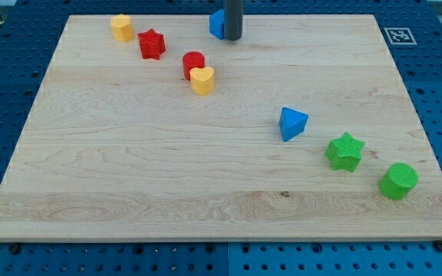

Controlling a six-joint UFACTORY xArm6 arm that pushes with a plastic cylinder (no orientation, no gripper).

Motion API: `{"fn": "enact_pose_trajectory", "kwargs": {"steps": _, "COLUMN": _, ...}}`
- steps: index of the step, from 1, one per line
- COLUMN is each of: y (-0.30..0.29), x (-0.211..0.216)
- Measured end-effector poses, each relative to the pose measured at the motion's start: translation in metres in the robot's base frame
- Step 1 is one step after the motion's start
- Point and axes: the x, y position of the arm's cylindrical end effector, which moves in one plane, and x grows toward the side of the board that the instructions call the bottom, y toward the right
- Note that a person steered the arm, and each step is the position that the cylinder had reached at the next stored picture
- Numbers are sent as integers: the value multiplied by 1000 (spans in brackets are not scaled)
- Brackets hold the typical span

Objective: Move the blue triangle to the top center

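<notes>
The blue triangle (292,123) lies right of the board's middle. My tip (232,38) is at the top centre of the board, well above and to the left of the triangle and apart from it. A second blue block (216,24), its shape partly hidden by the rod, sits against the rod's left side at the top edge.
A yellow block (122,27), a red star (151,44), a red cylinder (193,63) and a yellow heart (202,80) run diagonally at the upper left. A green star (344,151) and a green cylinder (398,181) lie at the lower right. The wooden board (129,184) rests on a blue pegboard.
</notes>
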Motion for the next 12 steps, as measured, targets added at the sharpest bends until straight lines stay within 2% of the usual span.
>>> {"fn": "enact_pose_trajectory", "kwargs": {"steps": 2, "y": 7, "x": 13}}
{"fn": "enact_pose_trajectory", "kwargs": {"steps": 6, "y": 11, "x": 201}}
{"fn": "enact_pose_trajectory", "kwargs": {"steps": 7, "y": 11, "x": 209}}
{"fn": "enact_pose_trajectory", "kwargs": {"steps": 8, "y": 36, "x": 241}}
{"fn": "enact_pose_trajectory", "kwargs": {"steps": 9, "y": 45, "x": 250}}
{"fn": "enact_pose_trajectory", "kwargs": {"steps": 12, "y": 82, "x": 241}}
